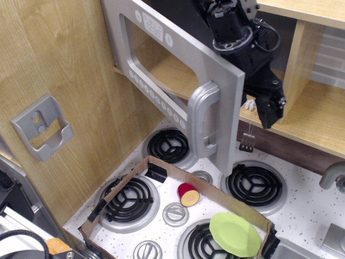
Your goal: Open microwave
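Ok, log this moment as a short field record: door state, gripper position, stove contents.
microwave: door swung partly open, hinged at its left side
door handle: silver, vertical, not gripped
gripper: behind the door's free edge, jaw state unclear
clock display: on the door's top strip
cardboard box: low walls, lying over the stove burners
green plate: at the box's right end
red-and-yellow toy food: inside the box
wall bracket: grey, on the wood panel
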`<state>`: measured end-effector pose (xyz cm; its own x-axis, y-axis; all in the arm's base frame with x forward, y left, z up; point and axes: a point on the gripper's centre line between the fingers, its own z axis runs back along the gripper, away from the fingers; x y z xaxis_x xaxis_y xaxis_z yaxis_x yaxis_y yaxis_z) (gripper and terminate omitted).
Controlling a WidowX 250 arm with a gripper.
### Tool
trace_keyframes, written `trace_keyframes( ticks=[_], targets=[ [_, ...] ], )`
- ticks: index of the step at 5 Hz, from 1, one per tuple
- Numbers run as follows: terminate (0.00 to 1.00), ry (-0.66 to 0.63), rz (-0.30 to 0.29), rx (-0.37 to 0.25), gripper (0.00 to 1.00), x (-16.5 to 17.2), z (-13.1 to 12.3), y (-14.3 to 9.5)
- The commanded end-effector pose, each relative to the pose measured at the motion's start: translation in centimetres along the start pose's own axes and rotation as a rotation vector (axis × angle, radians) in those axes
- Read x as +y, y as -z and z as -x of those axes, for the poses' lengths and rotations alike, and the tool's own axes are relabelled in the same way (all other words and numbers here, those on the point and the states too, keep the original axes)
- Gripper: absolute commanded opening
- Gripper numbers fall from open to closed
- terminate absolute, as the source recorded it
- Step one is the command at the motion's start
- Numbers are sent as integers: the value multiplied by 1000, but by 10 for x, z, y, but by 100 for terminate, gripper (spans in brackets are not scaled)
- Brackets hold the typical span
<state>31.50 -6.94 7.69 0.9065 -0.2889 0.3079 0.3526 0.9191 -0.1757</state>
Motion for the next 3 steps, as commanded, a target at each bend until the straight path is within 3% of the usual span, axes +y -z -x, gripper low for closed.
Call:
trace_keyframes(
  ticks=[1, 2, 3],
  targets=[
    [0, -118, -78, -5, 100, 11, 29, -20],
    [0, -122, -102, 0, 100, 25, 36, -22],
    [100, -132, -160, 13, 100, 41, 42, -27]
  ],
)
